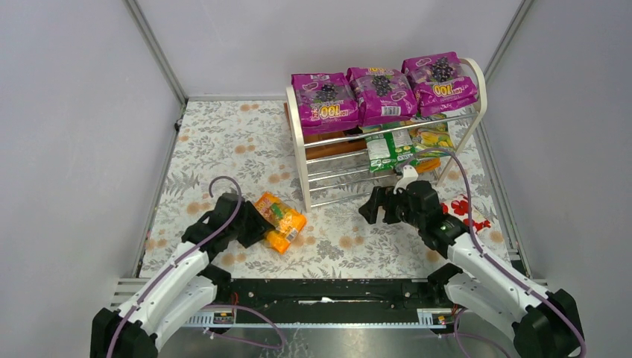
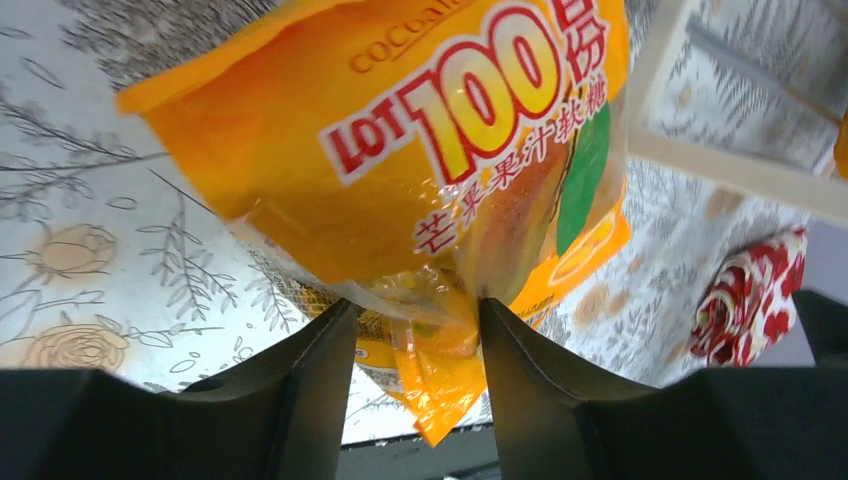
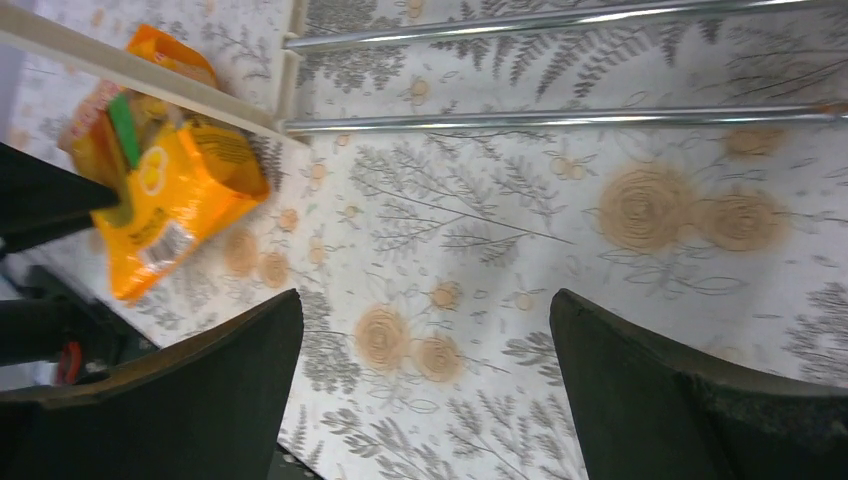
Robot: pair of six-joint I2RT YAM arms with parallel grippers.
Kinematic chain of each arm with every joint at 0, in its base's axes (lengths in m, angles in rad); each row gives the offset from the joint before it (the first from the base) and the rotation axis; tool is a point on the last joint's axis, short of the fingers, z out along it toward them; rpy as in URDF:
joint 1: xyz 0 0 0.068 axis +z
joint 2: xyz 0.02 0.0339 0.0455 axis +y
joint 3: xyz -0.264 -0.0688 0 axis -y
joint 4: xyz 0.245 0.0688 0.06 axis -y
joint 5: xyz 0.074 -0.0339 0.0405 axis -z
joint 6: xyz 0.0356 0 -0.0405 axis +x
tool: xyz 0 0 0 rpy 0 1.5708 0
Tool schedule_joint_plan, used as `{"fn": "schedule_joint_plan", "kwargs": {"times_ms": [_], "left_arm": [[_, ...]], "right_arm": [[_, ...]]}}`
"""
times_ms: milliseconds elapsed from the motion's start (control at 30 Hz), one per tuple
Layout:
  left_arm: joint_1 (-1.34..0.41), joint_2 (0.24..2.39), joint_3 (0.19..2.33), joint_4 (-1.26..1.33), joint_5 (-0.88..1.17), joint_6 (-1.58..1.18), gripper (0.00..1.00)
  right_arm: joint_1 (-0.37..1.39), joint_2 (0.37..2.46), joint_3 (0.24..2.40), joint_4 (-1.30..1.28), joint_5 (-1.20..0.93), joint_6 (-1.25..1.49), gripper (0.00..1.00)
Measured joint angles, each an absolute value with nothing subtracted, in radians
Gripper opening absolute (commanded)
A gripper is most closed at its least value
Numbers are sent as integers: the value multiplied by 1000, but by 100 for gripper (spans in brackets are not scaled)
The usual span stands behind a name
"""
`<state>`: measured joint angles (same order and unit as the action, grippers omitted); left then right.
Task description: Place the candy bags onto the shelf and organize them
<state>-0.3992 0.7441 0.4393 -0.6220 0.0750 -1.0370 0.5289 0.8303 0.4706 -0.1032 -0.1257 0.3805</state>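
Left hand (image 2: 414, 335) pinches orange candy bag (image 2: 380, 150) by its edge.

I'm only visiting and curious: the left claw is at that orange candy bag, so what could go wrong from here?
The left gripper has a thick, bunched edge of the glossy orange bag between its fingers, but it might slip out on lifting. Three magenta bags fill the top tier of the shelf, leaving only tighter lower tiers.
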Motion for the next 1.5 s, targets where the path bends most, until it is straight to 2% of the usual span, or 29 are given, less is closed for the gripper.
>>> {"fn": "schedule_joint_plan", "kwargs": {"times_ms": [133, 233, 300, 367, 500, 600, 1100, 1267, 1300, 1333, 1400, 1500], "left_arm": [[-445, 714, 395, -580, 112, -1058, 48], [-461, 716, 380, -550, 140, -1071, 47], [-467, 729, 379, -535, 155, -1072, 40], [-471, 748, 379, -516, 168, -1072, 28], [-474, 762, 379, -485, 205, -1067, 10], [-474, 755, 369, -457, 242, -1062, 1], [-477, 611, 198, -268, 478, -1198, 0], [-478, 587, 149, -199, 540, -1260, 0], [-478, 583, 141, -186, 546, -1269, 0], [-478, 582, 134, -175, 549, -1277, 0], [-478, 577, 126, -155, 553, -1289, 0], [-478, 575, 121, -141, 555, -1294, 9]], "right_arm": [[538, 872, 420, 36, -199, 515, 100], [609, 941, 385, 157, -218, 658, 100], [687, 999, 380, 224, -220, 739, 100], [770, 1077, 378, 324, -220, 842, 100], [846, 1248, 331, 562, -208, 1060, 100], [879, 1361, 275, 707, -173, 1205, 100], [1100, 1802, 316, 1249, 20, 1549, 100], [1127, 1858, 332, 1338, 89, 1574, 100], [1128, 1858, 332, 1344, 99, 1574, 97], [1130, 1858, 332, 1347, 113, 1574, 88], [1132, 1858, 331, 1348, 131, 1567, 78], [1132, 1858, 329, 1346, 148, 1546, 65]]}}
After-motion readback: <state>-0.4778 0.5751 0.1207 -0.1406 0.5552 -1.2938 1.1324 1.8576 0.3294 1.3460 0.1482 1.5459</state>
